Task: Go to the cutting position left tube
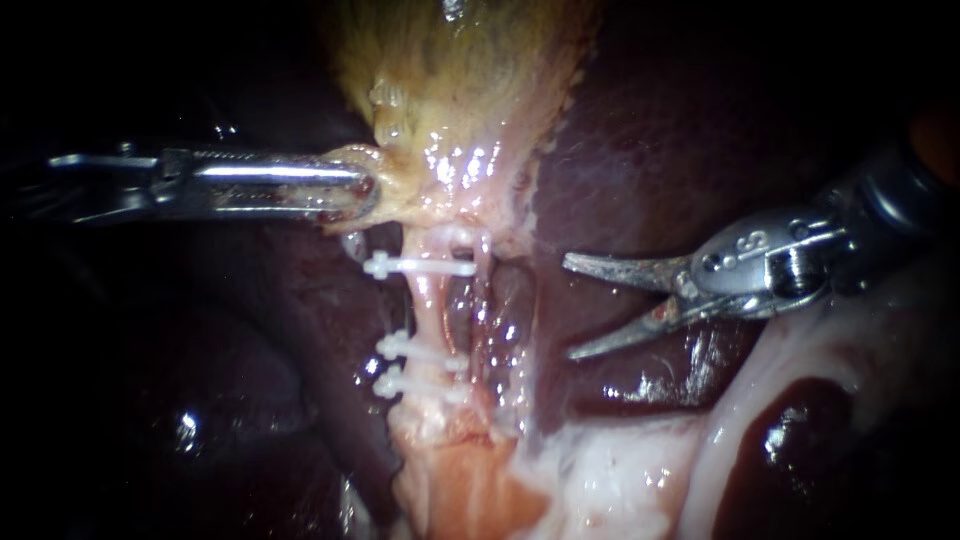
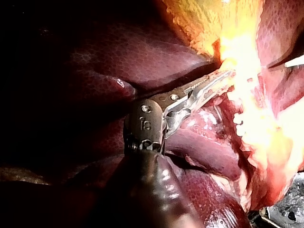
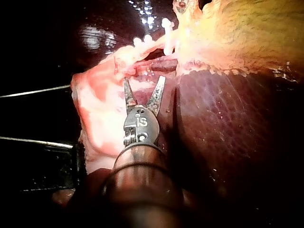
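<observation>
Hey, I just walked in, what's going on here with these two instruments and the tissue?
My left instrument has its jaws shut on the lower end of the gallbladder. Below that grip runs the left tube, which carries three white clips, one high and two lower down. My right instrument hangs over the liver to the tube's right. Its jaws are open and point toward the tube without touching it. The tube is not yet cut.
</observation>
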Controlling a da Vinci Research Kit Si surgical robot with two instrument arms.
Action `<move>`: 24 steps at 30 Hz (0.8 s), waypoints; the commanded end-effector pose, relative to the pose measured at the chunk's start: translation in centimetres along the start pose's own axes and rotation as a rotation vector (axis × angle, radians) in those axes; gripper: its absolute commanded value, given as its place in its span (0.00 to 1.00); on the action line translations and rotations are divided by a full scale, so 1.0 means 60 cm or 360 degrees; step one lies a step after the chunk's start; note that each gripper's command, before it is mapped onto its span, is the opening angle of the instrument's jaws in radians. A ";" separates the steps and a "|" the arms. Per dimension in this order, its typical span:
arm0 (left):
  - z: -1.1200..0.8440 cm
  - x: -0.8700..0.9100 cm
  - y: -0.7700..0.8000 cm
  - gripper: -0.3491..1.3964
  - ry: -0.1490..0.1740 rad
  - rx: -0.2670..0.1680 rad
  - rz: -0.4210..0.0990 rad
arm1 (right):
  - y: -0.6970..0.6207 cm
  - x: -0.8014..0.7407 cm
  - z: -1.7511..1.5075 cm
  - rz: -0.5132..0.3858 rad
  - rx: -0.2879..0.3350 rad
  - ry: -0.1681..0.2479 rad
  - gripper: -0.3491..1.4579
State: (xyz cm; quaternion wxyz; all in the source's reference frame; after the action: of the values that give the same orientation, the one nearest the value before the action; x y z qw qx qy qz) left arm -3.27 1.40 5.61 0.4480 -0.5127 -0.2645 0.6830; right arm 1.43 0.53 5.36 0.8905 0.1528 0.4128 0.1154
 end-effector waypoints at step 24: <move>-0.0109 0.0072 0.0048 0.00 0.0066 0.0013 -0.0041 | -0.0034 0.0059 0.0101 0.0175 0.0282 0.0121 0.99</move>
State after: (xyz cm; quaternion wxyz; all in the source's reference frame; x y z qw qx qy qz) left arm -2.79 1.58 4.95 0.4638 -0.5217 -0.2593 0.6675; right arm 2.18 0.34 5.44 0.8483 0.2515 0.4459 0.1354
